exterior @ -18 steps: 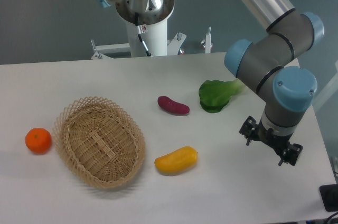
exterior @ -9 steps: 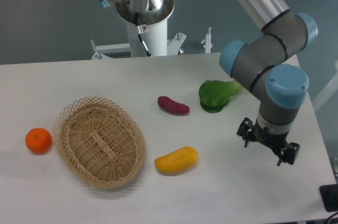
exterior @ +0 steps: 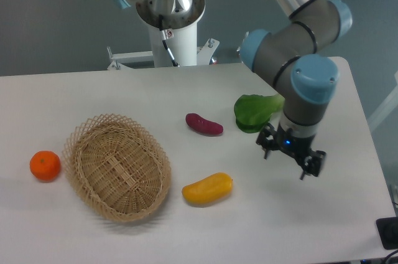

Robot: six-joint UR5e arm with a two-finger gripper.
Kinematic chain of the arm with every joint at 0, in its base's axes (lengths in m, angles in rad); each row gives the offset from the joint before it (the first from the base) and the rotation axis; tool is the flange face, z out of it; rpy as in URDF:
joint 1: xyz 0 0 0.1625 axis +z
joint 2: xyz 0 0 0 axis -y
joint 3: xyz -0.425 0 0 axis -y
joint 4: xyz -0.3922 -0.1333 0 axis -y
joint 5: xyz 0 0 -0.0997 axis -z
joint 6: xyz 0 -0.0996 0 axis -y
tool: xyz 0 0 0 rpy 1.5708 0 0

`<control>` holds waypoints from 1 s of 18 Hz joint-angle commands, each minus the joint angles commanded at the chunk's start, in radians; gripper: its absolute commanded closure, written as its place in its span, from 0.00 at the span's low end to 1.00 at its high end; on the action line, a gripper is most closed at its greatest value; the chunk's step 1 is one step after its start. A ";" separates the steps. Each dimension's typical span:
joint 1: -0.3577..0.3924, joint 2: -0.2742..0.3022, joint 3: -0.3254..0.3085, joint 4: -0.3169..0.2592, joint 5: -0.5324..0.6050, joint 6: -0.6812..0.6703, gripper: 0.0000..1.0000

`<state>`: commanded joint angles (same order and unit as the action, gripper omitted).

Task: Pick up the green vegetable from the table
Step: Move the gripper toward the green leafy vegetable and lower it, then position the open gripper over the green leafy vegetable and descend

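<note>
The arm has swung in from the right edge and the gripper now hangs much closer to the green vegetable than a second ago, while nothing on the table has budged. The fingers stand spread apart with nothing between them, and they look to be hovering above the surface rather than touching it, just off at about five o'clock from the leaf. That reads as an approach not yet finished: the wrist points down, ready for a top grasp, but it needs to slide up toward eleven o'clock before it is over the target. The vegetable lies flat right of centre, its rounded crinkled leaf toward the viewer and its paler stalk running off at two o'clock, partly hidden behind the arm's elbow. It looks floppy, so a pinch across the thicker stalk end may hold better than one on the thin leaf. The purple vegetable lies near at nine o'clock from it, far enough apart not to crowd the fingers. The yellow fruit sits well clear toward seven o'clock. The wicker basket at the left holds nothing that can be seen; its woven floor is bare. The orange rests outside it, just beside its left rim.
</note>
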<state>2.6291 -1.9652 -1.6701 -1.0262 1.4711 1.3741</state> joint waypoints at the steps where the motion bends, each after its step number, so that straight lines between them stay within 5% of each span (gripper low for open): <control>1: 0.014 0.015 -0.029 0.000 0.000 0.054 0.00; 12: 0.144 0.065 -0.135 -0.017 0.078 0.581 0.00; 18: 0.184 0.080 -0.180 -0.023 0.121 0.674 0.00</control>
<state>2.8133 -1.8853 -1.8499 -1.0492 1.5922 2.0479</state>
